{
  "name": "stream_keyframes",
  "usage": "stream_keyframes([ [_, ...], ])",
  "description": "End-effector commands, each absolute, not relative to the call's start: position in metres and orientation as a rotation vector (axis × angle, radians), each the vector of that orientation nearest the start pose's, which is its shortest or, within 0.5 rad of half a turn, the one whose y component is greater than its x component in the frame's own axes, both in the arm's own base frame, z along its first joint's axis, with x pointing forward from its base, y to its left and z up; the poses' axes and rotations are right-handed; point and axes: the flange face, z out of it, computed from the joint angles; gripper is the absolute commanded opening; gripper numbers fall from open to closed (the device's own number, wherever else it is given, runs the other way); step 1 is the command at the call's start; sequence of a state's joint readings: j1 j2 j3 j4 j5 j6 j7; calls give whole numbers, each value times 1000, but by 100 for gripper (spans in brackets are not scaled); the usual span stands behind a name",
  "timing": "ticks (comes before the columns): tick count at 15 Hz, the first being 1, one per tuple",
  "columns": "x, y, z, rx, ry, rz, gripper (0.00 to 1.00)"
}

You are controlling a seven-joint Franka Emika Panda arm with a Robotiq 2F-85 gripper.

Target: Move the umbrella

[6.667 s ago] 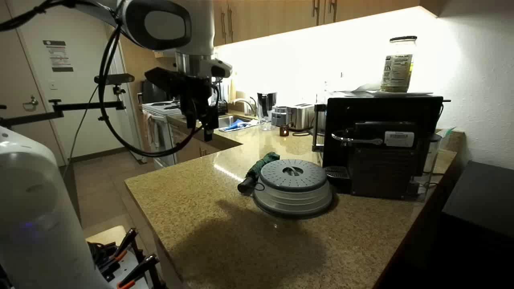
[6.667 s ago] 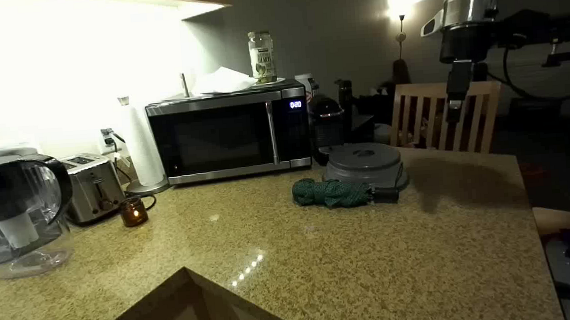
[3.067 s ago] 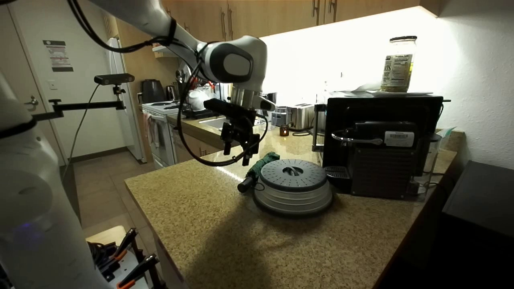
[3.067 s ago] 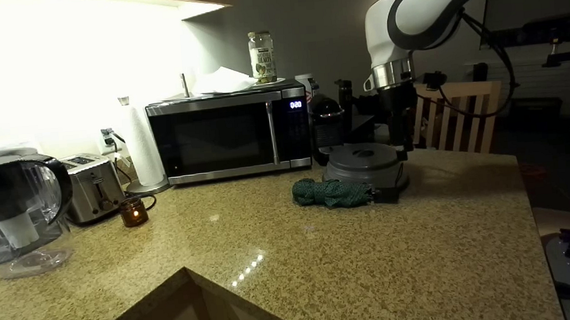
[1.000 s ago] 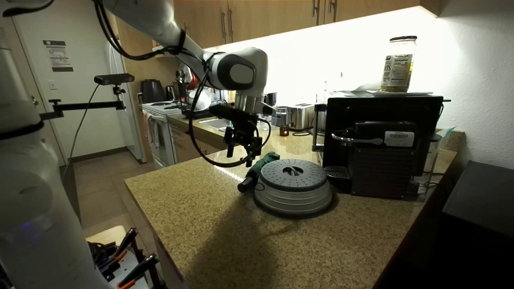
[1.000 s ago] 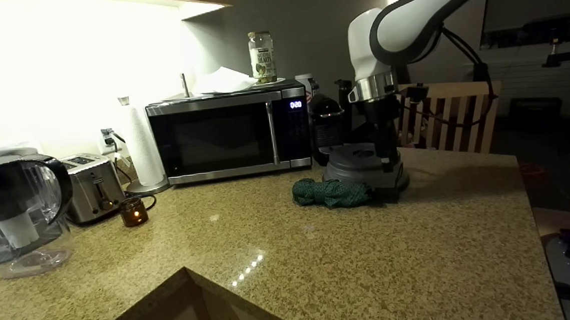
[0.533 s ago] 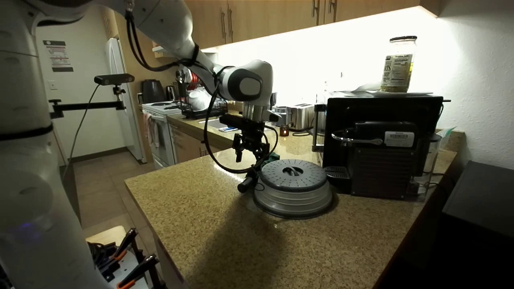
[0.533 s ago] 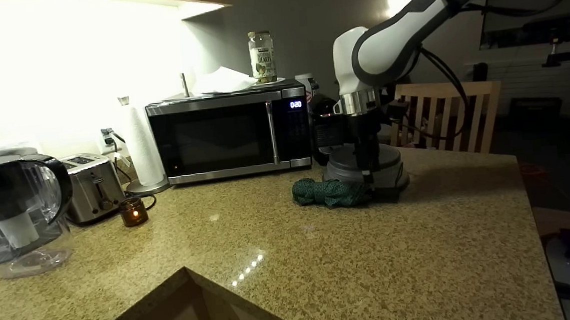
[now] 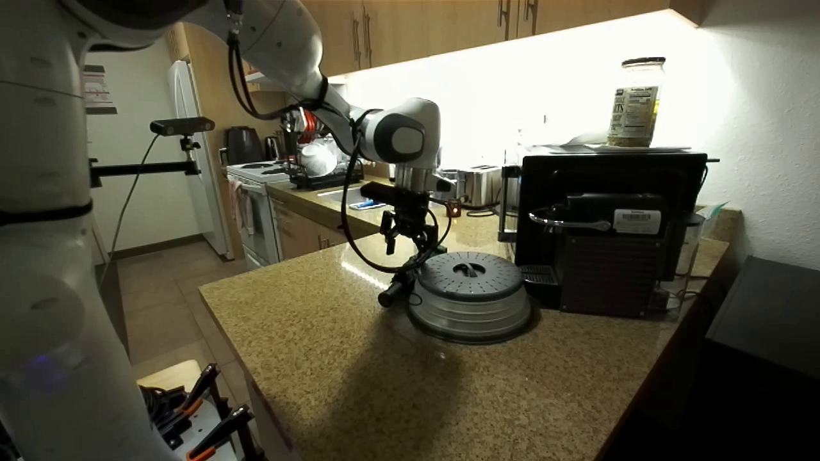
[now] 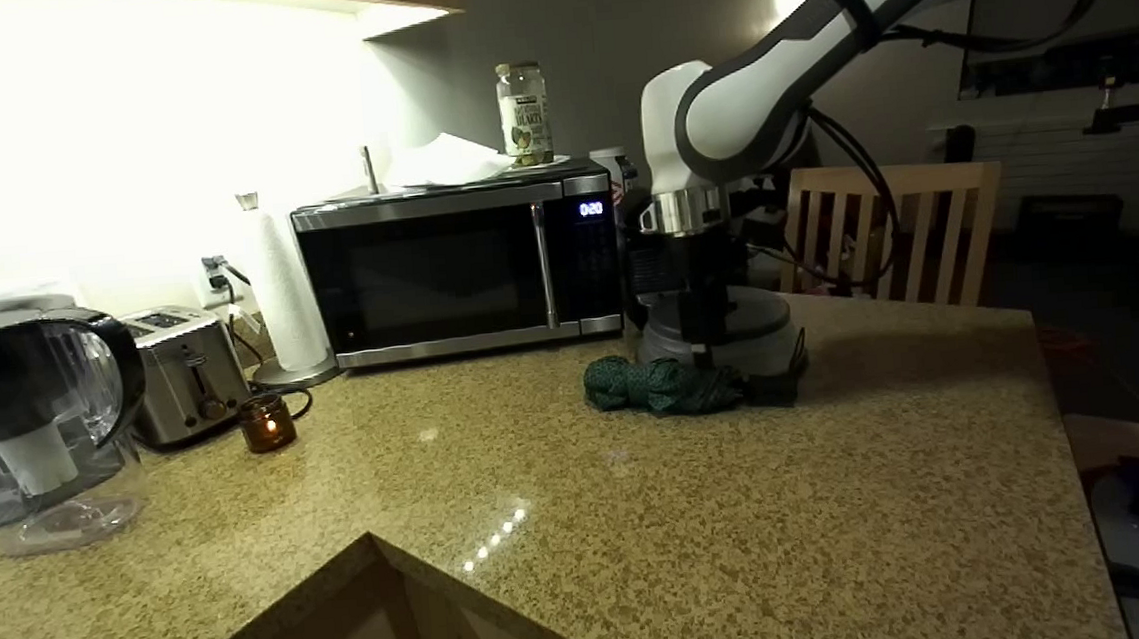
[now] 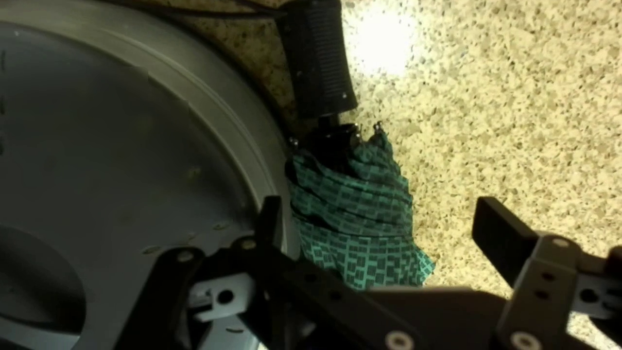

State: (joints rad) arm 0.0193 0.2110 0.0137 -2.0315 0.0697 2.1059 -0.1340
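The umbrella (image 11: 357, 218) is a folded dark green patterned bundle with a black handle. It lies on the counter against the grey domed disc, and shows in both exterior views (image 10: 654, 386) (image 9: 391, 296), partly covered by my gripper. My gripper (image 11: 379, 211) is open and points down over the umbrella's cloth part. In the wrist view one finger is at the seam between umbrella and disc, and the other is over the counter, apart from the umbrella. The gripper also shows low over the umbrella in both exterior views (image 9: 405, 255) (image 10: 702, 353). The umbrella's far end is hidden in the wrist view.
The grey domed disc (image 9: 471, 307) with a ribbed top touches or nearly touches one finger. A coffee machine (image 9: 608, 250) and a microwave (image 10: 446, 278) stand behind it. A small lit candle jar (image 10: 267, 424), a toaster (image 10: 188, 376) and a water pitcher (image 10: 36, 427) stand farther along the counter (image 10: 564, 520).
The arm has swung in over the counter and the gripper has come down, open, around the umbrella. The domed disc has shifted slightly in the last half second. The umbrella has not visibly moved.
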Motion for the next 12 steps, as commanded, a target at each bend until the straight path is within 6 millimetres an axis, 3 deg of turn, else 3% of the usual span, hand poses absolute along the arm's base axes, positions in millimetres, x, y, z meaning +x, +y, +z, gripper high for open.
stream_keyframes([
  [1,585,18,314,-3075,-183,223,100],
  [8,590,19,290,-3055,-146,301,100],
  [12,590,22,289,-3052,-126,342,100],
])
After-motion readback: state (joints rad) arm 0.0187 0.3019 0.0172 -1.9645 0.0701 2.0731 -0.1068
